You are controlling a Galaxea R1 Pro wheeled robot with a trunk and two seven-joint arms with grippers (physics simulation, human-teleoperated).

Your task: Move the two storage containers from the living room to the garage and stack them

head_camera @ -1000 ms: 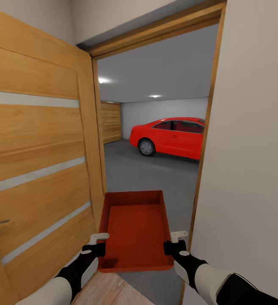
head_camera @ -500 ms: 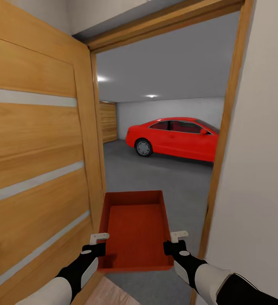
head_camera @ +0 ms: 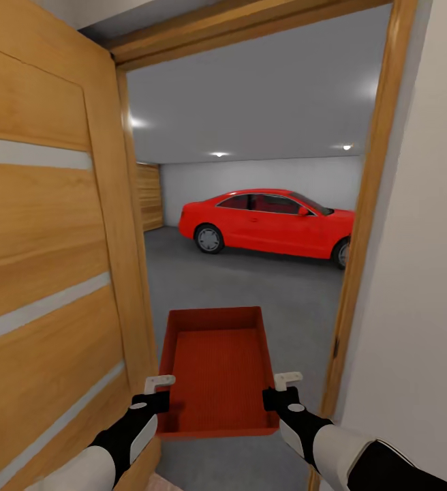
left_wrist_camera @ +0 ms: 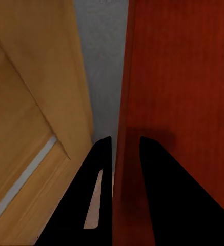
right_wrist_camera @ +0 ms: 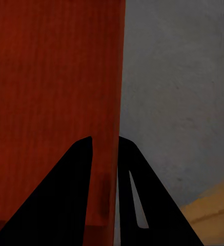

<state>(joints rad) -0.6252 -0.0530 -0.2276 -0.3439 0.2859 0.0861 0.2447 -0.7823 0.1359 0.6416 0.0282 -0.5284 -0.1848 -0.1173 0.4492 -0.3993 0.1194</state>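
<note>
I carry one orange-red storage container (head_camera: pixel 218 368) level in front of me, in the doorway to the garage. My left gripper (head_camera: pixel 161 395) is shut on its left wall near the near corner, and my right gripper (head_camera: pixel 274 392) is shut on its right wall. In the left wrist view the two dark fingers (left_wrist_camera: pixel 158 169) pinch the thin red wall (left_wrist_camera: pixel 123 128) between them. The right wrist view shows the same grip, fingers (right_wrist_camera: pixel 81 169) either side of the container wall (right_wrist_camera: pixel 119 102). Beyond lies the garage's grey floor (head_camera: pixel 251 286).
An open wooden door (head_camera: pixel 46 273) with pale stripes stands close on my left. The wooden door frame (head_camera: pixel 366 225) and a white wall (head_camera: pixel 421 273) are close on my right. A red car (head_camera: pixel 268 221) is parked across the garage, with slatted wooden roll doors (head_camera: pixel 148 198) at far left.
The view has advanced through the doorway and turned a little: door and frame slid outward, more of the car and garage show. The container and both grippers keep their places.
</note>
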